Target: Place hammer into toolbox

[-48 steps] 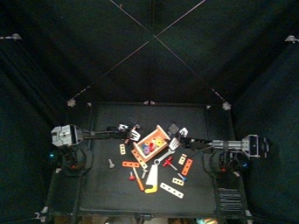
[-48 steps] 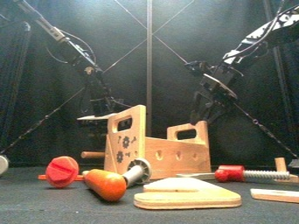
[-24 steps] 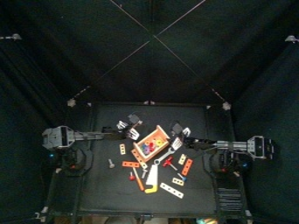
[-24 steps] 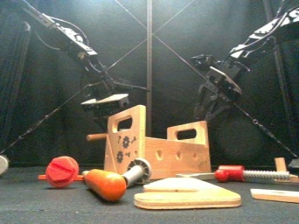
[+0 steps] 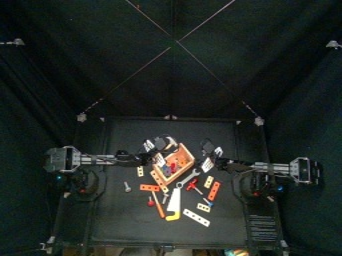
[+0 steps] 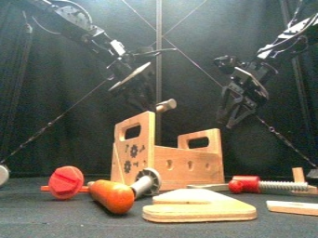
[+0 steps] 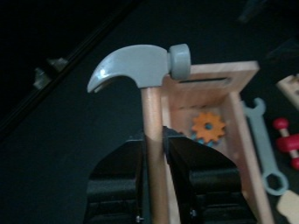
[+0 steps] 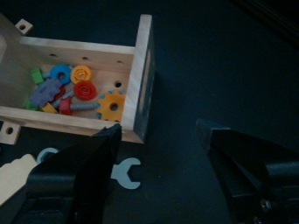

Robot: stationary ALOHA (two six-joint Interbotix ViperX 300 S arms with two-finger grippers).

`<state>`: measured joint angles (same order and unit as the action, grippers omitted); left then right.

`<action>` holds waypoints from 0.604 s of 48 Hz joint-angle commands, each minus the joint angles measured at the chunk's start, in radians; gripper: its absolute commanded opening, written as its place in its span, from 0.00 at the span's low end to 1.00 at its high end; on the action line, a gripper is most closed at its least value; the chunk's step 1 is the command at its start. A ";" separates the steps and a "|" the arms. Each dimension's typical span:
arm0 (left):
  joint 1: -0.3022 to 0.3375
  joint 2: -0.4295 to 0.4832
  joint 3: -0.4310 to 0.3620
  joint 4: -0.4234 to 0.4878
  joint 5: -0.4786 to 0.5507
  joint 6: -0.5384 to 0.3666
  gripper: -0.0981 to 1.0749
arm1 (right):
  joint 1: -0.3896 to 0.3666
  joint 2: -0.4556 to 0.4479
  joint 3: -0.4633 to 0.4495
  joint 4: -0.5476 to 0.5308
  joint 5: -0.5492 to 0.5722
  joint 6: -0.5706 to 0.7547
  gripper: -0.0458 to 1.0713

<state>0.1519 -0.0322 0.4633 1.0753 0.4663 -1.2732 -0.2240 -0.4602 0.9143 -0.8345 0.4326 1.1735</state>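
Top view – toolbox: orange box near the table's middle, small tools scattered around and in front of it
Top view – left arm: comes in from the left, its gripper at the box's left end
Top view – right arm: comes in from the right, its gripper just beside the box's right end
Front view – hammer: held up in the air above the toolbox's tall left end, grey head tilted toward the right, clear of the wood
Front view – left gripper: high above the box, left of centre
Front view – right gripper: hangs above the box's right side, apart from it, nothing between its jaws
Front view – foreground: orange-handled screwdriver, red wheel and a flat wooden piece lie in front of the box
Left wrist view – left gripper: clenched on the wooden handle of the hammer; claw head points away, over the box's far left corner
Left wrist view – toolbox: an orange gear lies inside; a grey spanner lies on the table just beside it
Right wrist view – right gripper: jaws spread wide, empty
Right wrist view – toolbox: holds a heap of coloured gears; a pale spanner lies on the table near it
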 commanded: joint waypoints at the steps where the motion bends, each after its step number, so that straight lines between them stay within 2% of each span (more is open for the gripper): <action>1: 0.008 0.017 -0.041 0.052 -0.083 -0.038 0.51 | -0.003 -0.020 -0.002 0.006 -0.002 0.002 0.93; 11: 0.025 0.104 -0.086 0.104 -0.181 -0.087 0.51 | -0.005 -0.020 0.008 0.014 -0.002 0.002 0.93; 20: 0.026 0.163 -0.126 0.104 -0.195 -0.087 0.51 | -0.005 -0.020 0.012 0.014 -0.002 0.002 0.93; 29: 0.021 0.196 -0.123 0.103 -0.193 -0.087 0.53 | -0.005 -0.021 0.014 0.014 -0.002 0.002 0.93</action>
<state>0.1733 0.1657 0.3666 1.1735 0.2746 -1.3576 -0.2255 -0.4648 0.9357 -0.8191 0.4341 1.1735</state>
